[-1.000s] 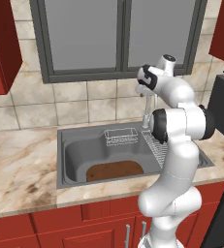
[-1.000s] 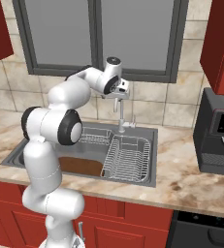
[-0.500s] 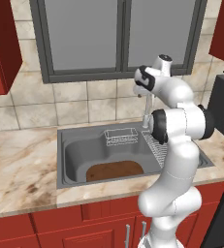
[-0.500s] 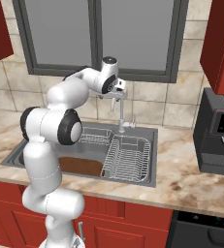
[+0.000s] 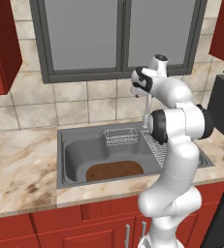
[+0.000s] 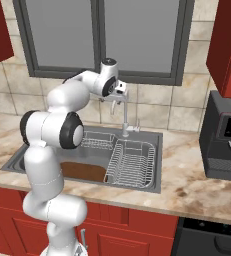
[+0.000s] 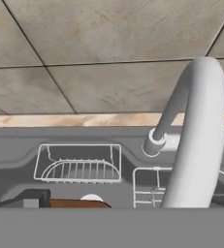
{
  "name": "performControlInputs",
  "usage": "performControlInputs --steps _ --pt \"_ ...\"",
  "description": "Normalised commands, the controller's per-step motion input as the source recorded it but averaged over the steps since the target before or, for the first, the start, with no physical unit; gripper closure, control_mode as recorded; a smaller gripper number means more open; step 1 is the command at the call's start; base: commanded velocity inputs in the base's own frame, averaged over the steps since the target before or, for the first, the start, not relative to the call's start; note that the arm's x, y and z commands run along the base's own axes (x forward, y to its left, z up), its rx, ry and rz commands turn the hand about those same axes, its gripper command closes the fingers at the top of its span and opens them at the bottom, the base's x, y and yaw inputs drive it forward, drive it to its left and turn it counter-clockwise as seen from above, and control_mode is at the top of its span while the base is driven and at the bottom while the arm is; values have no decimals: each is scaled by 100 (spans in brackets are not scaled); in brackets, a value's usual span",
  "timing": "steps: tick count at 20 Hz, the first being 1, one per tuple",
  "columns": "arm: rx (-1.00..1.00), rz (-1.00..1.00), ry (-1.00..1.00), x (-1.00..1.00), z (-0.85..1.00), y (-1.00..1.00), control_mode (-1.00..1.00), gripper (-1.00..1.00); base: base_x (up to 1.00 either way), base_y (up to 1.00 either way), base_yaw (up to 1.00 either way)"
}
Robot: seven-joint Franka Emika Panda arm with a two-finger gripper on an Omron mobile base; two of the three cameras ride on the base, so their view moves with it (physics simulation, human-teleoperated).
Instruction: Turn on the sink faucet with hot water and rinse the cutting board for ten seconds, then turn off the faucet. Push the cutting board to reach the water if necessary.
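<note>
My gripper [image 6: 118,95] jaws spread, holding nothing, beside sink faucet [image 6: 124,116] arch; cutting board [image 5: 114,170] lies in sink [image 5: 74,150].

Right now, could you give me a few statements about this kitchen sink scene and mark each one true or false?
1. The cutting board lies flat on the floor of the sink. True.
2. Water is pouring from the sink faucet. False: no stream is visible.
3. The gripper is up by the top of the faucet. True.
4. The gripper is holding the cutting board. False: it is open and holds nothing.
5. A wire dish rack sits in the sink's right part. True.
</note>
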Motion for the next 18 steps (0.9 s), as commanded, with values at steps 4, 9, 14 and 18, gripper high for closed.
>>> performControlInputs --steps 4,9,14,18 --pt "-3 0 0 18 0 57 -100 -100 0 0 0" --pt "-2 -1 0 23 0 57 -100 -100 0 0 0" --pt "-2 -1 0 24 0 56 -100 -100 0 0 0" --pt "-2 -1 0 27 0 51 -100 -100 0 0 0"
